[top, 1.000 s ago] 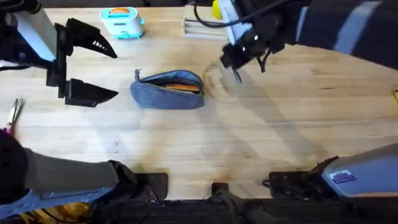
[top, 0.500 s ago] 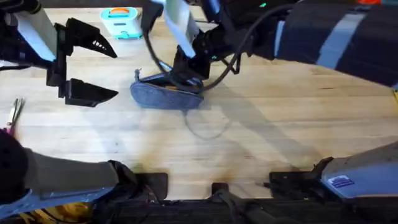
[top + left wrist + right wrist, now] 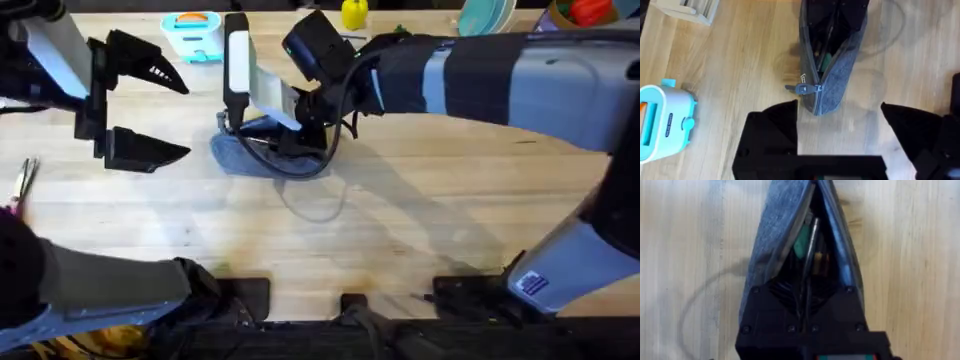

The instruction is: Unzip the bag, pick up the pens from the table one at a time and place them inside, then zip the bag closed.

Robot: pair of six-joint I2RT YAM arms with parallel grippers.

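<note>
One second ago the right arm hung beyond the right end of the bag and the open pouch showed an orange thing inside; now this arm reaches across the middle and its gripper (image 3: pixel 290 135) is down over the bag (image 3: pixel 232 155), covering most of it, while the left gripper (image 3: pixel 150 110) is in the same place as before, well apart on the left side, its two black fingers spread wide and holding nothing. The bag lies on the table (image 3: pixel 420 210), a little left of the centre; it is a soft blue-grey pouch of denim-like weave, oblong, with the zipper open so the mouth makes a long pointed gap. In the right wrist view the pen (image 3: pixel 810 255), a slim silver-grey metallic stick, lies inside this gap beside something green and something brown; its lower end runs between the black fingers, but I cannot tell if they are clenched on it or released. In the left wrist view the small metal pull (image 3: pixel 804 89) sticks out at the near end of the zipper. The tabletop is pale wood with fine straight grain; a light blue toy toaster (image 3: pixel 195 35) stands at the far edge; no writing can be read.
</note>
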